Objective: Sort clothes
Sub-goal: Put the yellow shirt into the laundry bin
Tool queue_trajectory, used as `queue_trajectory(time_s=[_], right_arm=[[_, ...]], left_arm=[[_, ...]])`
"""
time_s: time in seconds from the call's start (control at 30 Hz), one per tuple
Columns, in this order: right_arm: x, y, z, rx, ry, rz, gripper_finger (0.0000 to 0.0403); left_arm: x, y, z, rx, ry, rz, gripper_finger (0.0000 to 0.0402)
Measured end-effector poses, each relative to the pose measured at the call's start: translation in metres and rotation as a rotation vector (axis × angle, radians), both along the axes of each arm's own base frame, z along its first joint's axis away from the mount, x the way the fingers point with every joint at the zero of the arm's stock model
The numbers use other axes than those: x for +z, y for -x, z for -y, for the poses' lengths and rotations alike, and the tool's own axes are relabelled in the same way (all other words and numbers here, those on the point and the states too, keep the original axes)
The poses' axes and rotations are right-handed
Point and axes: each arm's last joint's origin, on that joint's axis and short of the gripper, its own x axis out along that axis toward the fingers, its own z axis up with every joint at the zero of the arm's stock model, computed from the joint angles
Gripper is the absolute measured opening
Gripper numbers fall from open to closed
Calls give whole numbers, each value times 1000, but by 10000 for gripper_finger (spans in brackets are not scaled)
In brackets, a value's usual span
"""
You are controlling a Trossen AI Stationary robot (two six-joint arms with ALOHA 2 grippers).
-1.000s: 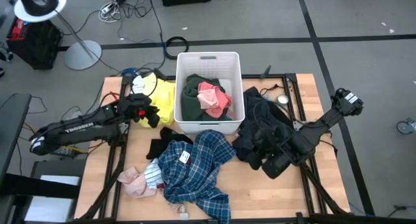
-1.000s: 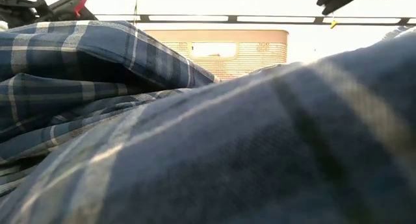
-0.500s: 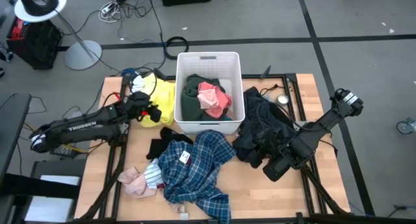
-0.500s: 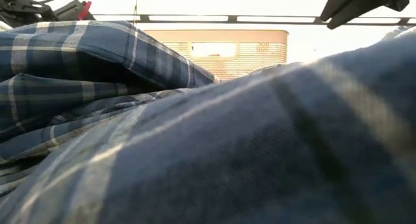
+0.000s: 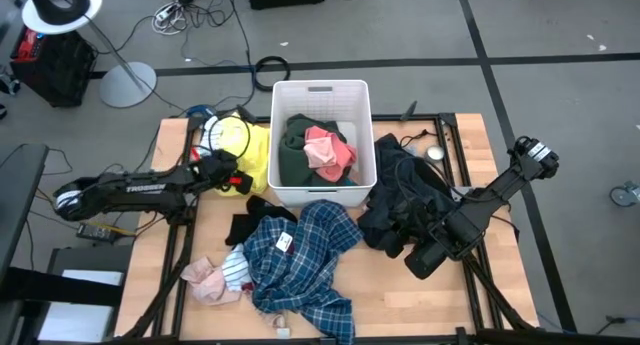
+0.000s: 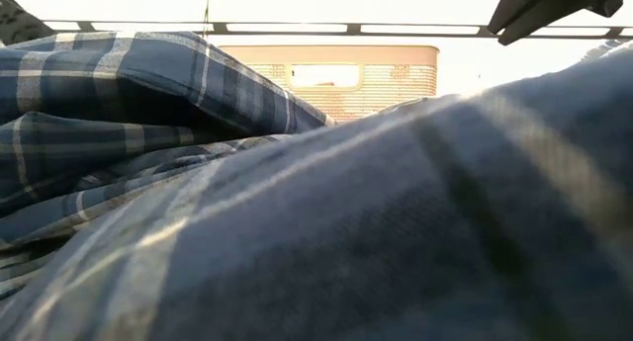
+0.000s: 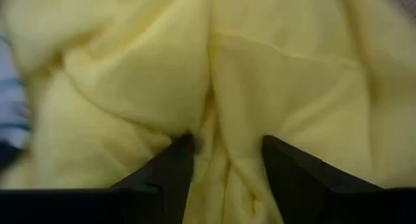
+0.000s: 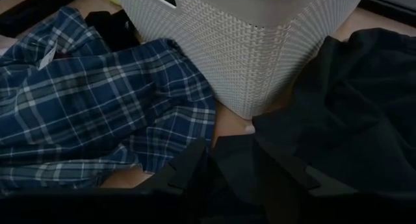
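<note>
The clothes lie around a white basket that holds a dark green piece and a pink one. A yellow garment lies left of the basket. My left gripper stands open at its near-left edge, its fingers on either side of a yellow fold; I cannot tell whether they touch it. A black garment lies right of the basket, with my right gripper part open above its near edge. A blue plaid shirt is spread in front of the basket. My right gripper hovers with nothing between its two fingers. It comes slanting down from the table's right side. The black garment lies heaped on the table beside the basket.
A small black piece lies left of the plaid shirt, and a pink and striped piece at the near left. The plaid shirt fills the low view. A round metal part sits at the far right. Bare wood shows at the near right.
My left arm has sunk lower and stretched out flatter, while its gripper stays at the yellow garment's edge. In the low view the arm has dropped out of the top left corner.
</note>
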Motion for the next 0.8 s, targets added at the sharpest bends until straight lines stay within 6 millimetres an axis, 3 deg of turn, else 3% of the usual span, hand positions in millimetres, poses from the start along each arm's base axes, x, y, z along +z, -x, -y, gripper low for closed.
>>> queue_trajectory(time_s=[0.13, 0.3, 0.43, 0.57, 0.8], right_arm=[[0, 0, 0, 0, 1, -1, 126], [0, 0, 0, 0, 1, -2, 126], [0, 0, 0, 0, 2, -2, 126], [0, 0, 0, 1, 2, -3, 126], [0, 0, 0, 1, 3, -4, 126]], left_arm=[[-12, -3, -1, -6, 12, 8, 193], [-14, -7, -2, -17, 41, 58, 187], [-9, -12, -2, -39, 85, 124, 132], [-3, -17, -4, -60, 85, 136, 25], [16, -30, -3, -136, 99, 228, 4]])
